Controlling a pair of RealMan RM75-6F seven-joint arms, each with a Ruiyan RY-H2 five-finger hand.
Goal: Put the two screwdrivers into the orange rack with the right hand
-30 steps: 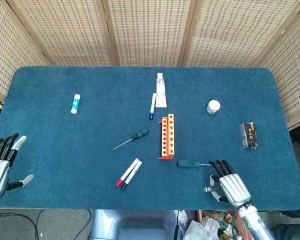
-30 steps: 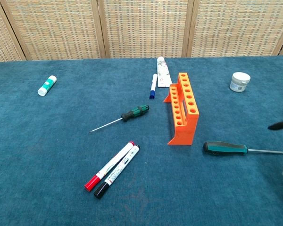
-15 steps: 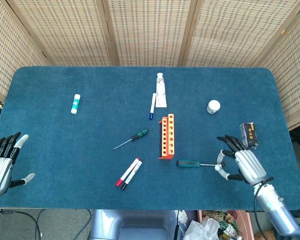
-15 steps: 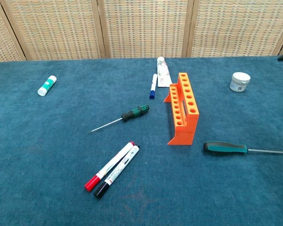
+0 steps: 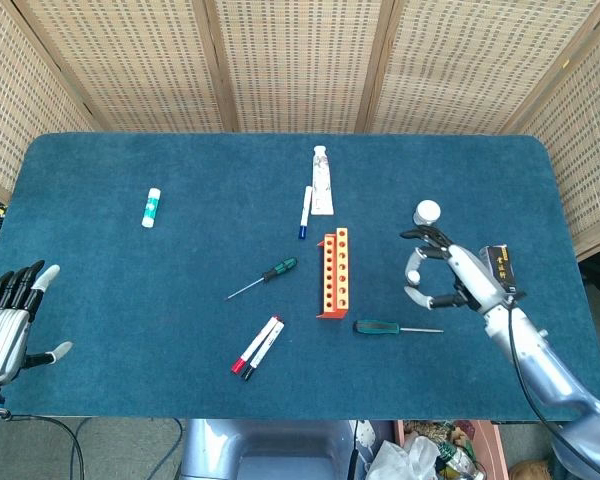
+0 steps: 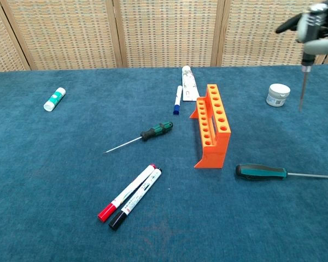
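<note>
Right robot hand (image 5: 442, 272) (holding a screwdriver) above larger screwdriver (image 5: 385, 327), beside orange rack (image 5: 333, 273)

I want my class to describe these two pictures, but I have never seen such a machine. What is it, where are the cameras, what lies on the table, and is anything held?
It is a robot with two arms ending in mechanical hands. One picture looks down from its head, the other forward from its chest. The right hand hovers above the blue table, holding a screwdriver; the left hand waits open at the edge. On the table lie an orange rack, a larger screwdriver, a smaller screwdriver, two markers, a blue pen, a tube, a small jar and a glue stick.
</note>
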